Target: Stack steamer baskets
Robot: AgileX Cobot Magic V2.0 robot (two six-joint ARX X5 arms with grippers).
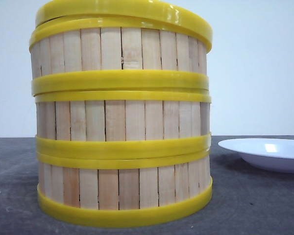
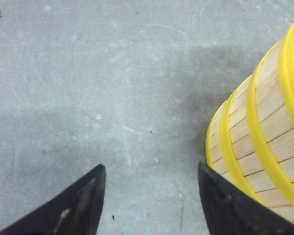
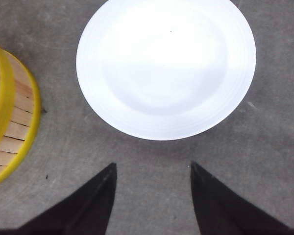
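The left gripper point(image 2: 149, 196) has its jaws spread with nothing between them, above bare grey table point(image 2: 88, 88); the steamer baskets point(image 2: 264, 127), stacked three high, stand just beside one jaw. The right gripper point(image 3: 153, 196) likewise has its jaws spread and empty over the table, with a white plate point(image 3: 166, 63) just ahead of the jaw tips and the stack's yellow rim off to one side. No writing is legible anywhere.

Front camera sits low, close against the basket stack point(image 1: 122, 117); both wrist cameras look down, sharing its edge.
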